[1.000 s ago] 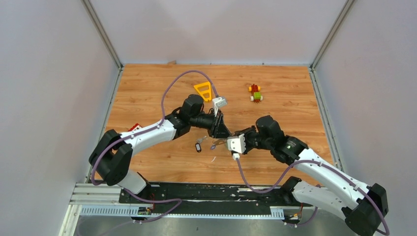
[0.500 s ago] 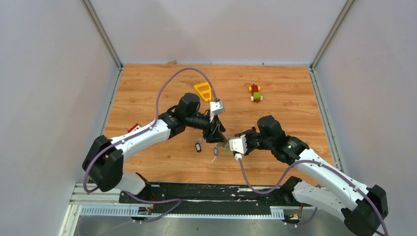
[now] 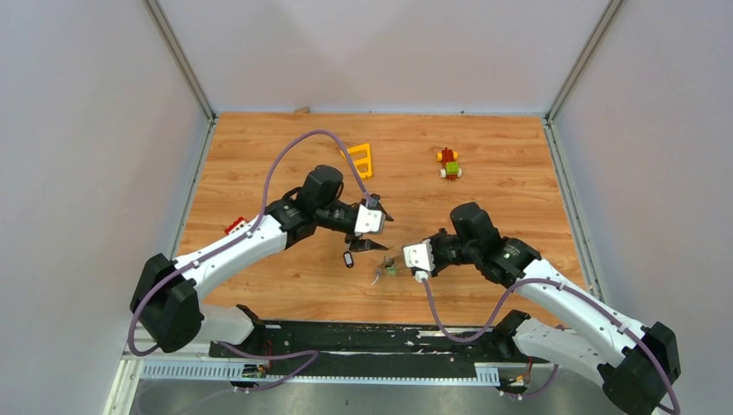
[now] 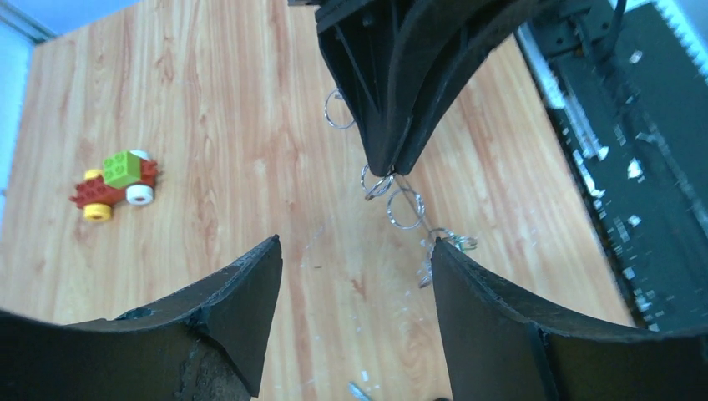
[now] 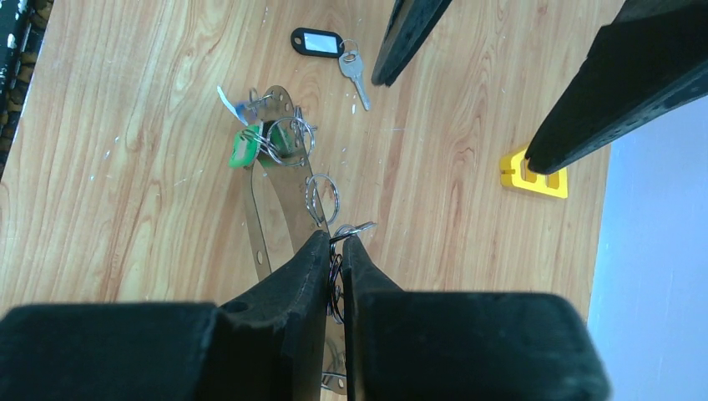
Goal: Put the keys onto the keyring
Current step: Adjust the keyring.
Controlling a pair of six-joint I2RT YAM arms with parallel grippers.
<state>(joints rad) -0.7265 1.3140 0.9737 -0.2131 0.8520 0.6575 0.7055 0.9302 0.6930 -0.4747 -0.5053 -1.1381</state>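
Seen from above, both arms meet over the middle of the tabletop [image 3: 259, 147]. The left gripper [image 3: 379, 232] is spread wide and holds nothing, just beyond the right gripper [image 3: 398, 260]. At the right gripper's tips the keys [image 3: 384, 271] show only as a small glinting tangle with a fleck of green. A black-tagged key [image 3: 348, 258] lies alone beside the left gripper. The yellow triangle frame [image 3: 361, 158] lies farther back, and the toy block figure [image 3: 449, 163] sits well off to its right. The left wrist camera adds what the overhead view cannot. Between its own wide-set fingers [image 4: 242, 292], the right gripper's black tips are pinched on thin wire rings [image 4: 377, 180], with more of them strung loosely below. The right wrist camera shows the keyring [image 5: 280, 196] plainly: a long, flat, silver-grey loop with small holes, running from under the nearly closed fingers out over the wood. The right gripper is narrowed onto the loop's near end, wire rings bunched at its tips. At the far end hang a green tag [image 5: 243, 149] and a blue-tagged key [image 5: 227, 98]. Whether the loop rests on the wood or hangs just above it cannot be told.
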